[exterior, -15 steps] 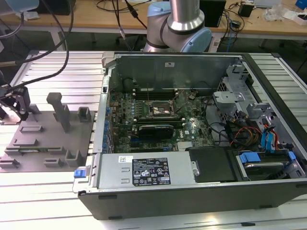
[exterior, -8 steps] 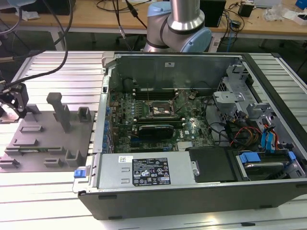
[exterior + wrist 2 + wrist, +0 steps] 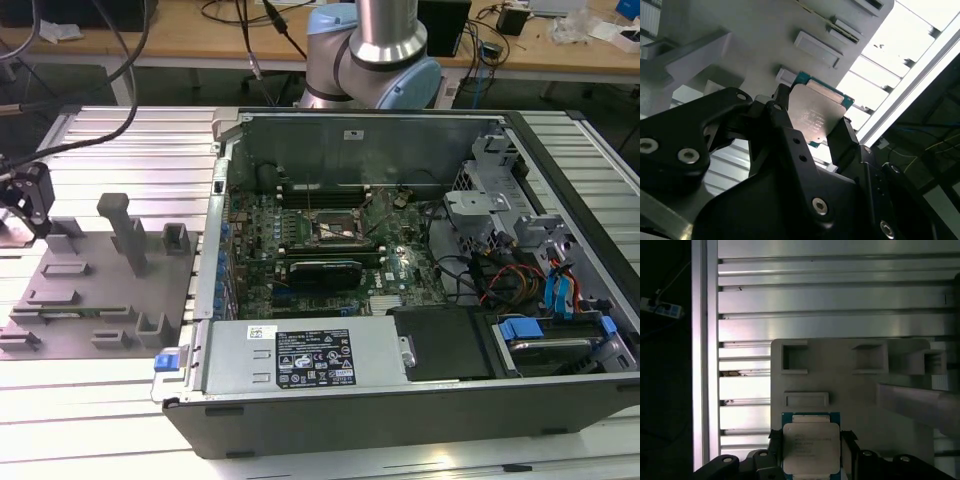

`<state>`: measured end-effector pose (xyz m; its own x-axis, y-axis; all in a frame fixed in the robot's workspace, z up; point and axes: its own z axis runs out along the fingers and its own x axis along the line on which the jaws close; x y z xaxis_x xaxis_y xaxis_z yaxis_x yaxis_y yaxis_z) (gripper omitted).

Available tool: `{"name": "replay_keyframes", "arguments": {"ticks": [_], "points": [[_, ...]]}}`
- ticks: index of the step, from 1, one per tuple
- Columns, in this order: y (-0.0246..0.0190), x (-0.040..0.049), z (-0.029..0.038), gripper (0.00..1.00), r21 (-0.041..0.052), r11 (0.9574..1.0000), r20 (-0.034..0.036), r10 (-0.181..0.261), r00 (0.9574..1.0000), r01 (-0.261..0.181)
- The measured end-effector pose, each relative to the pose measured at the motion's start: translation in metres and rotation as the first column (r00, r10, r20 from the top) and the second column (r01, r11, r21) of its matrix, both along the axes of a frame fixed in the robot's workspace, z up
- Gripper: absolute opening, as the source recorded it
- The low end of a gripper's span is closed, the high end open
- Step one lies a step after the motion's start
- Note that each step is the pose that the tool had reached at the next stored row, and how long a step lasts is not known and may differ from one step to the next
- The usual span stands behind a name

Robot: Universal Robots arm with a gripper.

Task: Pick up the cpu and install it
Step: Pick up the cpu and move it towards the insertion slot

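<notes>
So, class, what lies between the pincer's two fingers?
The cpu lies there, held at opposite edges between the fingers of the pincer, over the grey tray; both wrist views show it.

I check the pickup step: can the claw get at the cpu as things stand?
Likely yes: the claw is shut on the cpu at two opposite edges, over the grey tray.

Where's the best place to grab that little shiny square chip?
Grip the silvery square chip by two opposite thin edges, coming straight down from above. It is thin and flat, with its metal top facing up over the grey plastic tray, so only its sides offer a hold. The black gripper appears to have its jaws against just those two edges.
</notes>
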<state>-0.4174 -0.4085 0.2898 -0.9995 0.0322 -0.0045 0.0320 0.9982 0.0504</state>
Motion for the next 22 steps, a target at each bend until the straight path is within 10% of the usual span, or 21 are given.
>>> {"name": "replay_keyframes", "arguments": {"ticks": [22], "points": [[0.0018, 0.0, 0.0612, 0.55, -0.0001, 1.0, 0.0001, 0.0, 1.0, 0.0]]}}
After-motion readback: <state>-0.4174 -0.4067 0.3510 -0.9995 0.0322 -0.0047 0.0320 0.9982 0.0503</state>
